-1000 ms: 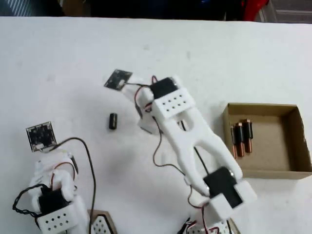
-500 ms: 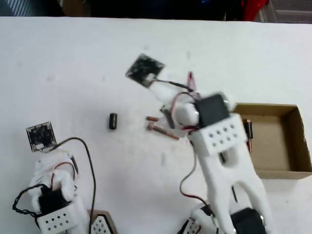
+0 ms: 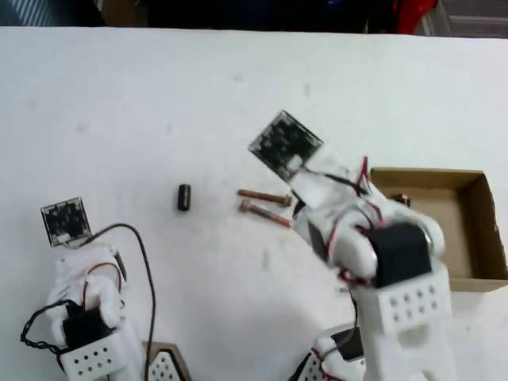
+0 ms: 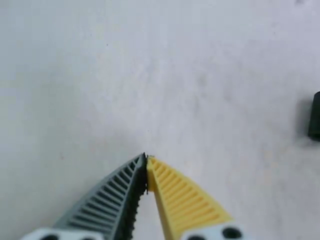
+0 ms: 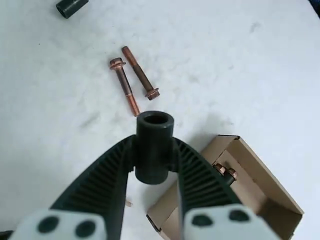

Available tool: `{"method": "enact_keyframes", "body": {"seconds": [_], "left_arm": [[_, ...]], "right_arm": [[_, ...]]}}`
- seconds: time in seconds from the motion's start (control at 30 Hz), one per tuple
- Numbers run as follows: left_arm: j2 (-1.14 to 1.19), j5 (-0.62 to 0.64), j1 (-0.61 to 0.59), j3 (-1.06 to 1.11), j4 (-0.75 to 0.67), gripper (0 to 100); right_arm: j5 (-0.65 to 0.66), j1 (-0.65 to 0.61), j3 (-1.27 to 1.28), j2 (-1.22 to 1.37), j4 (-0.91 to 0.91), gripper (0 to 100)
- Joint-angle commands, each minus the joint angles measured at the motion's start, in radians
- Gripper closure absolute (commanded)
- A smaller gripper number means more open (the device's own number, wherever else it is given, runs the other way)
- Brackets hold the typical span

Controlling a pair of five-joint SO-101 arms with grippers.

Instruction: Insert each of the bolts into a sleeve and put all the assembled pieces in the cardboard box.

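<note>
Right pincer (image 5: 153, 144) grasping sleeve (image 5: 154, 165); left pincer (image 4: 146, 162) clenched, empty. Risk: sleeve tilts in grip, bore misses bolts (image 5: 125, 87) on surface.

White arms (image 3: 405, 305); left pincer (image 4: 146, 159) grey-yellow, right pincer (image 5: 153, 145) black.

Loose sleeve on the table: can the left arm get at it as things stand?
Probably yes. The loose sleeve lies on bare table with nothing between it and the left gripper, which is shut and empty; the right gripper is away near the cardboard box.
</note>
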Motion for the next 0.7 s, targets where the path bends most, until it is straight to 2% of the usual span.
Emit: {"method": "enact_keyframes", "body": {"seconds": [0.0,0.1,0.17,0.37,0.53,0.67], "left_arm": [[-0.01,-0.031,0.015,-0.003,-0.028,98],[-0.01,-0.166,0.015,-0.003,-0.003,98],[-0.01,-0.212,0.015,-0.003,0.012,98],[-0.01,-0.176,0.015,-0.005,0.008,98],[-0.01,-0.186,0.022,-0.005,0.014,98],[-0.01,-0.342,0.14,-0.003,0.046,98]], "right_arm": [[-0.011,0.012,0.077,-0.142,-0.002,98.1],[-0.011,0.013,0.149,-0.219,-0.008,98.1],[-0.012,0.028,0.19,-0.271,-0.012,98.1],[-0.153,0.157,0.327,-0.395,-0.18,98.1],[-0.164,0.189,0.488,-0.429,-0.32,98.1],[-0.166,0.193,0.595,-0.432,-0.409,98.1]]}}
